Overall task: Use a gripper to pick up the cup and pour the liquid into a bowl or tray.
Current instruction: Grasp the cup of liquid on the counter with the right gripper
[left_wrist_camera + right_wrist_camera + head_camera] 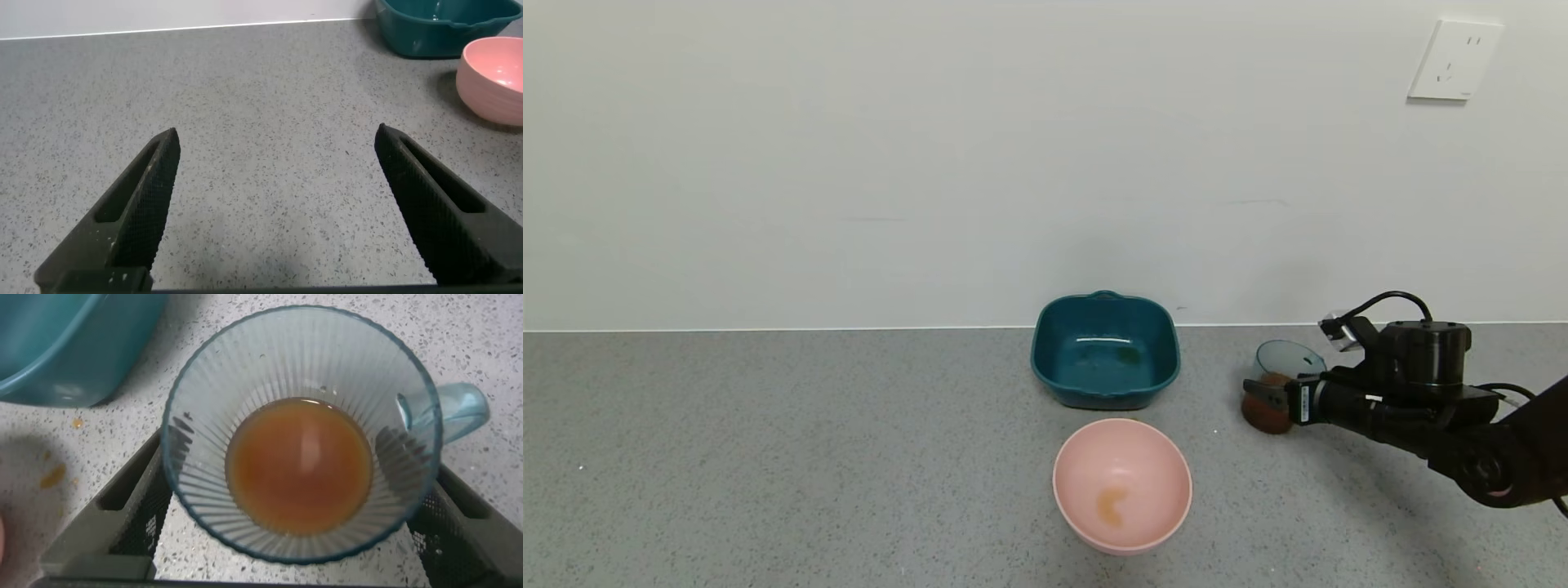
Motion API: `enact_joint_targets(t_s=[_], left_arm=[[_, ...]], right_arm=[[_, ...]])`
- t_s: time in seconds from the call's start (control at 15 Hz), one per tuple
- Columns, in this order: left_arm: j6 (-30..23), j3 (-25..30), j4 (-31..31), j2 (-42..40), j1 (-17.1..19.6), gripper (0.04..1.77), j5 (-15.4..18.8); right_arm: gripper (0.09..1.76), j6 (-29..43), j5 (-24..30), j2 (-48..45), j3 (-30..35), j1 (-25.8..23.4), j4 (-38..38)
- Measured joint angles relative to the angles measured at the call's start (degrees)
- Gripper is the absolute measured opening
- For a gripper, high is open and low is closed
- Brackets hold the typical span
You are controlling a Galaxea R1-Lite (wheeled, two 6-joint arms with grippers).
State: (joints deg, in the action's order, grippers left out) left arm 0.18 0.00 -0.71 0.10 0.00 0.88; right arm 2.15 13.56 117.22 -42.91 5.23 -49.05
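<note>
The ribbed blue-grey cup (1289,359) stands upright on the grey counter, to the right of the dark teal basin (1045,359). Reddish-brown liquid (1264,412) fills its lower part and also shows from above in the right wrist view (298,465). My right gripper (1270,394) reaches in from the right with its jaws open on either side of the cup (245,367); its fingers (143,498) flank the cup wall. The basin's corner (65,343) lies to the left of the cup. My left gripper (276,139) is open and empty over bare counter, out of the head view.
A round pale pink bowl (1086,457) with a small orange smear sits in front of the basin; it also shows in the left wrist view (494,82). Small brown drops (53,475) lie on the counter near the cup. The wall runs close behind the basin.
</note>
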Motion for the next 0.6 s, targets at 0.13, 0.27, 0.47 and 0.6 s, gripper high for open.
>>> enact_joint_targets(t_s=[0.13, 0.27, 0.47, 0.6], left_arm=[[0.02, 0.0, 0.0, 0.0, 0.0, 1.72, 0.0], [0.0, 0.0, 0.0, 0.0, 0.0, 1.72, 0.0], [0.0, 0.0, 0.0, 0.0, 0.0, 1.72, 0.0], [0.0, 0.0, 0.02, 0.0, 0.0, 1.72, 0.0]], right_arm=[[1.71, 0.02, 0.0, 0.52, 0.06, 0.02, -0.04], [1.71, 0.05, -0.09, 0.83, 0.06, 0.02, -0.09], [1.71, -0.13, -0.33, 1.52, 0.05, -0.05, -0.15], [1.71, -0.28, -0.41, 2.04, 0.02, 0.0, -0.23]])
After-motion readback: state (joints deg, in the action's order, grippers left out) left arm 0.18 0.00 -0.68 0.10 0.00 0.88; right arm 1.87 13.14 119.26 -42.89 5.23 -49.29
